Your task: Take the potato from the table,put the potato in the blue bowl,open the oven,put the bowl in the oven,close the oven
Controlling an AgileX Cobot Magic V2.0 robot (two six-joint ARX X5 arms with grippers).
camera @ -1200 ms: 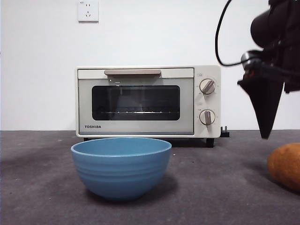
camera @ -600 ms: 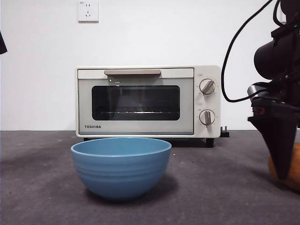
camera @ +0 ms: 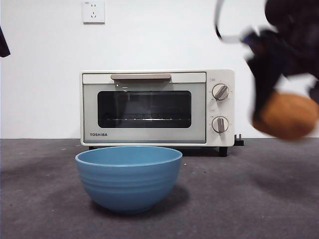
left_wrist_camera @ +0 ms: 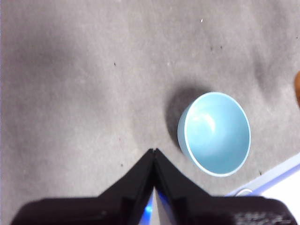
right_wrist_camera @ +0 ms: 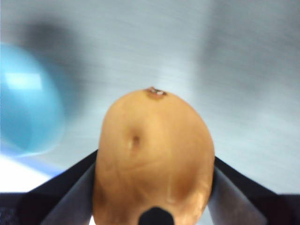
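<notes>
Orange-brown and matte, the potato (right_wrist_camera: 153,161) sits clamped between the two black jaws of your right claw (right_wrist_camera: 154,187), one jaw pressed on each flank. Its skin is smooth-looking up close, with a small dimple and a dark scar at the far end. In the front view the potato (camera: 288,115) hangs in the air, clear of the surface (camera: 239,199), toward its right edge, level with the oven's lower knob (camera: 220,124). The right claw (camera: 279,74) around it is blurred.

Your left claw (left_wrist_camera: 153,157) has its jaws pressed together into a single point, high over the dark grey, faintly speckled surface (left_wrist_camera: 84,93).

The blue bowl (camera: 128,178) stands upright near the front edge, deep and round, with faint horizontal ridges on its wall; from above, its inside (left_wrist_camera: 215,133) is smooth and holds nothing. Behind it the cream-white Toshiba toaster oven (camera: 157,107) stands against the wall with its dark glass door shut, its beige bar handle (camera: 141,77) along the top.
</notes>
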